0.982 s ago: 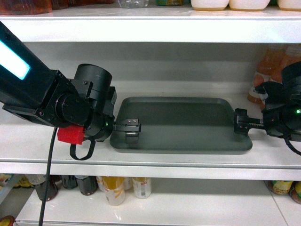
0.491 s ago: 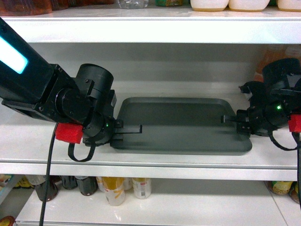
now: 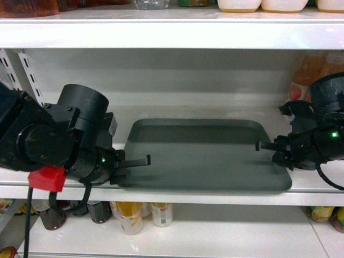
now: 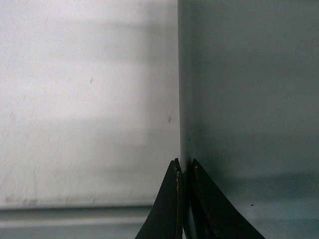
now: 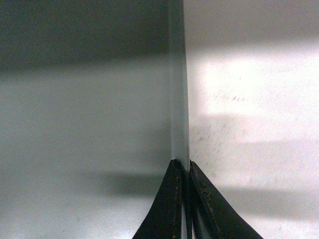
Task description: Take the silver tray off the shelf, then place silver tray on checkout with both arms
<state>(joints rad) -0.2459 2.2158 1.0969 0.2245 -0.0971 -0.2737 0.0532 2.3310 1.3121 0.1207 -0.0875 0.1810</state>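
The silver tray (image 3: 204, 156) lies flat on the white shelf (image 3: 177, 196), its front edge over the front lip. My left gripper (image 3: 137, 161) is shut on its left rim and my right gripper (image 3: 266, 146) on its right rim. In the left wrist view, the gripper (image 4: 184, 167) pinches the rim between both black fingers (image 4: 169, 209), with the tray (image 4: 249, 99) on the right and the shelf (image 4: 89, 99) on the left. In the right wrist view, the gripper (image 5: 182, 167) clamps the rim, tray (image 5: 84, 124) left, shelf (image 5: 249, 99) right. The checkout is out of view.
An upper shelf board (image 3: 172, 32) hangs close above the tray. Orange bottles (image 3: 309, 75) stand at the back right. Slotted uprights (image 3: 24, 70) stand at the left. Bottles and jars (image 3: 129, 215) stand on the lower shelf.
Both grippers have closed on the tray's side rims. The tray has come forward toward the shelf's front lip. The left arm has come forward with the tray.
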